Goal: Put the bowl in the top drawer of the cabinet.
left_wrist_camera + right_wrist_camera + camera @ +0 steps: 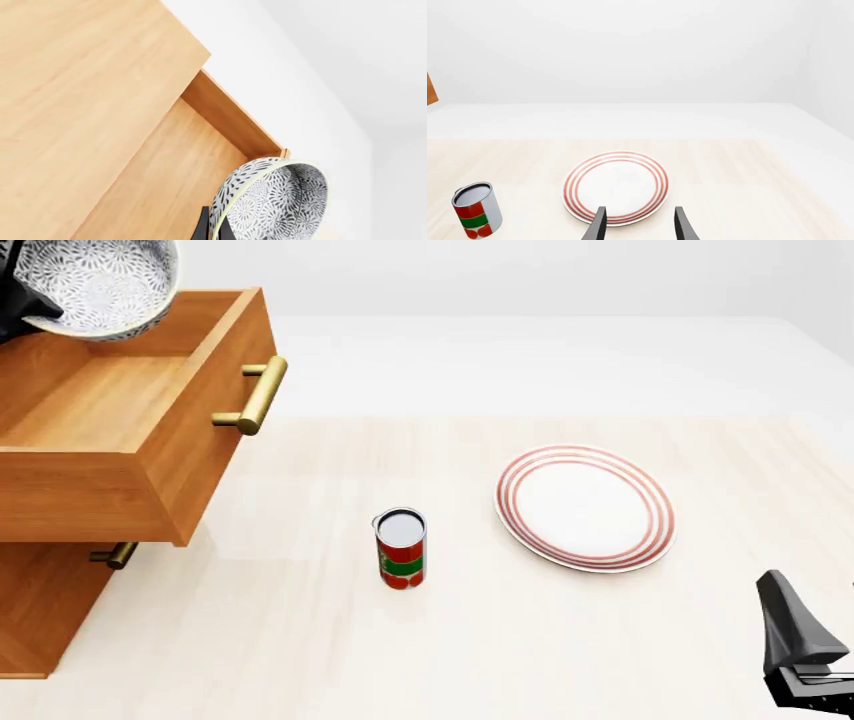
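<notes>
The bowl (pixel 96 282), white with a dark floral pattern, hangs tilted above the far end of the open top drawer (pixel 127 405). My left gripper (pixel 19 302) is shut on its rim at the picture's top left corner. In the left wrist view the bowl (pixel 277 202) sits on edge between dark fingers (pixel 203 226), over the drawer floor (pixel 173 180). The cabinet (pixel 40 610) stands at the left, its top (pixel 80 100) filling much of the left wrist view. My right gripper (pixel 640 227) is open and empty, low at the near right (pixel 801 650).
A flat white plate (pixel 585 507) with red rings lies right of centre; in the right wrist view the plate (pixel 616 186) is just ahead of the fingers. A red and green can (pixel 400 548) stands upright mid-table. The drawer's brass handle (pixel 254 395) juts out; a lower handle (pixel 114 555) sits beneath.
</notes>
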Motion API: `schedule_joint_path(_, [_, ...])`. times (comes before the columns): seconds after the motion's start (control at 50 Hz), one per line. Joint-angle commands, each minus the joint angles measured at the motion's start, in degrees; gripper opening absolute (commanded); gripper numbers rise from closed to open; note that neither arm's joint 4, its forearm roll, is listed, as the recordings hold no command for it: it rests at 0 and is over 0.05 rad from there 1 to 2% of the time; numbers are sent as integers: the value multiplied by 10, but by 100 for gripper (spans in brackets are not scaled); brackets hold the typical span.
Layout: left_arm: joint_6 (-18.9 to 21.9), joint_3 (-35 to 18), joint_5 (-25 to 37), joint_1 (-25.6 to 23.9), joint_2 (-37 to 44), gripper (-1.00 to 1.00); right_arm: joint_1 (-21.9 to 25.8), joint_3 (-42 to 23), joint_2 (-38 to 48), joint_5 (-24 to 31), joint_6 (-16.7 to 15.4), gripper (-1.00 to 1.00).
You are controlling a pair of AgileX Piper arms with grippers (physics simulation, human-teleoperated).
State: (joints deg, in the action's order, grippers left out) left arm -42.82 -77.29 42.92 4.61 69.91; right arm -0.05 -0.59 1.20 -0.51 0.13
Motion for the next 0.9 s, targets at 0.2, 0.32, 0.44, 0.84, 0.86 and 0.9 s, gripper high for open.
schedule_joint_path(0.2, [18, 4, 2, 12, 7, -100, 0, 0, 0, 0, 0, 100])
schedule_joint_path(0.32, [23, 7, 2, 13, 7, -100, 0, 0, 0, 0, 0, 100])
schedule_joint_path(0.44, [25, 7, 3, 16, 7, -100, 0, 0, 0, 0, 0, 100])
schedule_joint_path(0.84, [35, 20, 2, 20, 8, -100, 0, 0, 0, 0, 0, 100])
schedule_joint_path(0.86, [35, 20, 2, 20, 8, -100, 0, 0, 0, 0, 0, 100])
schedule_joint_path(0.9, [36, 20, 2, 20, 10, -100, 0, 0, 0, 0, 0, 100])
